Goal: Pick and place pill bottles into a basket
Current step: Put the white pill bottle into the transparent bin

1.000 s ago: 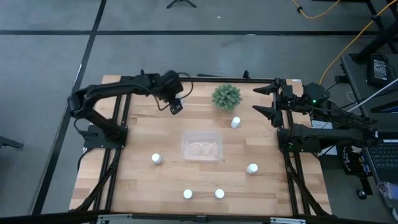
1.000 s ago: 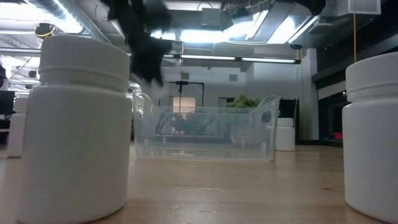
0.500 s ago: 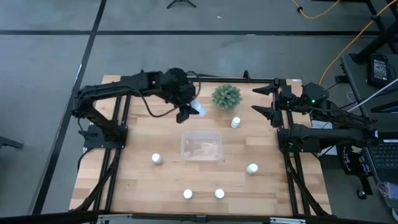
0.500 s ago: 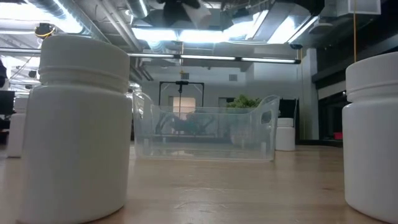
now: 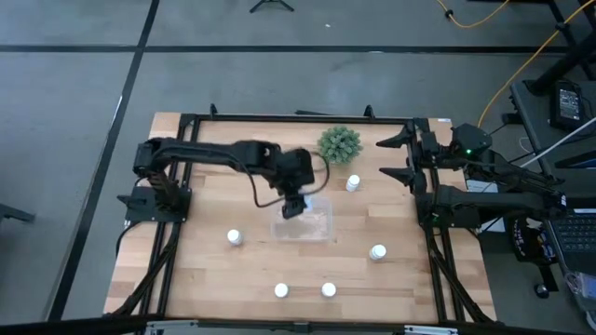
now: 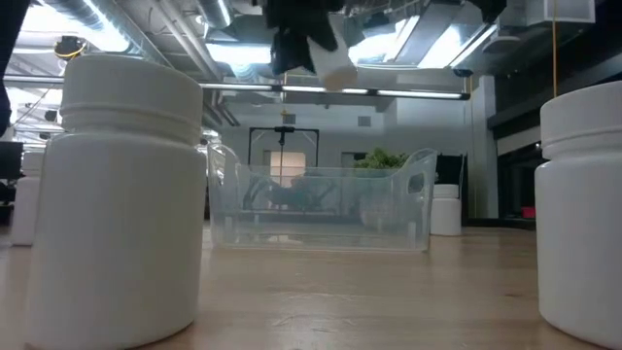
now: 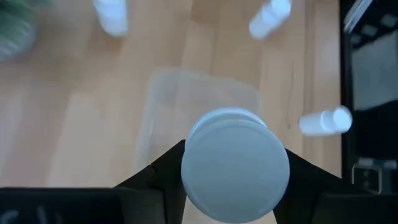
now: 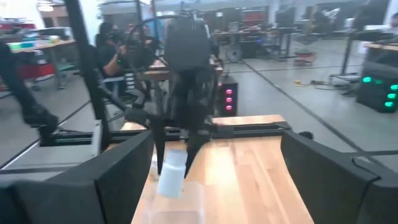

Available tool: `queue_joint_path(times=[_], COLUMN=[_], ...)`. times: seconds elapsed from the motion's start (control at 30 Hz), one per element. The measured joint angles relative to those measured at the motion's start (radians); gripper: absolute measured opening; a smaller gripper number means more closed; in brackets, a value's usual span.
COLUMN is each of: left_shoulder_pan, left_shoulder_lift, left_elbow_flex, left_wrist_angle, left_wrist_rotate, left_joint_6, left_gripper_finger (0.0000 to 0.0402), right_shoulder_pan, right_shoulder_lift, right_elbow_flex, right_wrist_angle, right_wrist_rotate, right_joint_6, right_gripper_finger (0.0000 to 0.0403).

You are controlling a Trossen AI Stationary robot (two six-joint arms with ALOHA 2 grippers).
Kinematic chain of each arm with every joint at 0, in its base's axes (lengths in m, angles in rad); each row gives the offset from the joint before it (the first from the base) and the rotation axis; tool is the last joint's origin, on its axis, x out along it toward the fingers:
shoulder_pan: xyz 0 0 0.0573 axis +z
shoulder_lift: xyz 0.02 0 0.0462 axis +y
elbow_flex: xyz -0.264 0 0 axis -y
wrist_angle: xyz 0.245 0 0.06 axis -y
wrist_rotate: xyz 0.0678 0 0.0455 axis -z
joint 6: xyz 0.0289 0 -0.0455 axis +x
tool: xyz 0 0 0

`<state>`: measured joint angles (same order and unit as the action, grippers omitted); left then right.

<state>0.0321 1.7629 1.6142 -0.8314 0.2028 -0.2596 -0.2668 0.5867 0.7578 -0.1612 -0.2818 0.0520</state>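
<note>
My left gripper (image 5: 293,206) is shut on a small white pill bottle (image 6: 333,60), high above the far middle part of the clear basket (image 5: 325,201), which stands at the table's middle. The basket also shows in the low view (image 6: 321,209) and, under the bottle (image 7: 234,165), in the left wrist view (image 7: 163,87). Several more pill bottles stand upright on the wood: one (image 5: 353,183) beside the plant, one (image 5: 234,237) left of the basket, one (image 5: 377,252) at the right, two (image 5: 281,290) (image 5: 329,290) near the front edge. My right gripper (image 5: 398,158) is open and empty at the far right. My left gripper pinches the bottle's round side wall (image 7: 189,180) between its two fingers (image 7: 155,177), one finger on each side. The fingers come from above, pointing down. The bottle is lifted clear of the basket and hangs tilted below the fingers (image 6: 292,44).
A green spiky plant (image 5: 339,144) stands just beyond the basket's far right corner. Black frame rails run along the table's left and right sides (image 5: 172,233) (image 5: 430,251). Bare wood lies between the basket and the front bottles. People show in the room behind (image 8: 112,43).
My left gripper has carried the bottle from the table's far left part toward the right and near edge, ending above the basket's far middle part. It has stayed shut on the bottle. My right arm has kept still.
</note>
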Motion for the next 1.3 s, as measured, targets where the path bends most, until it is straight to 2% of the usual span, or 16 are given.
queue_joint_path(times=[0.23,0.5,0.8,1.07,1.13,1.3], left_shoulder_pan=[-0.069,-0.130,-0.123,-0.100,-0.090,-0.064], left_shoulder_lift=[0.098,0.200,0.317,0.335,0.332,0.330], left_elbow_flex=[-0.006,-0.007,-0.007,-0.008,-0.008,-0.007], left_wrist_angle=[-0.074,-0.059,-0.043,0.042,0.044,0.048], left_wrist_rotate=[-0.067,-0.148,-0.297,-0.322,-0.317,-0.250], left_joint_6=[0.000,0.017,0.002,-0.042,-0.060,-0.089], left_gripper_finger=[0.0166,0.0166,0.0166,0.0166,0.0189,0.0281], right_shoulder_pan=[0.000,0.000,0.000,0.000,0.001,0.000], right_shoulder_lift=[0.000,0.000,-0.001,-0.001,-0.001,-0.001], right_elbow_flex=[0.000,0.000,0.000,0.000,0.000,0.000], right_wrist_angle=[0.000,-0.001,-0.002,-0.016,-0.027,-0.032], right_wrist_rotate=[-0.062,-0.086,-0.223,-0.243,-0.243,-0.243], right_joint_6=[0.049,0.076,0.127,0.126,0.125,0.131], right_gripper_finger=[0.0354,0.0354,0.0354,0.0354,0.0354,0.0354])
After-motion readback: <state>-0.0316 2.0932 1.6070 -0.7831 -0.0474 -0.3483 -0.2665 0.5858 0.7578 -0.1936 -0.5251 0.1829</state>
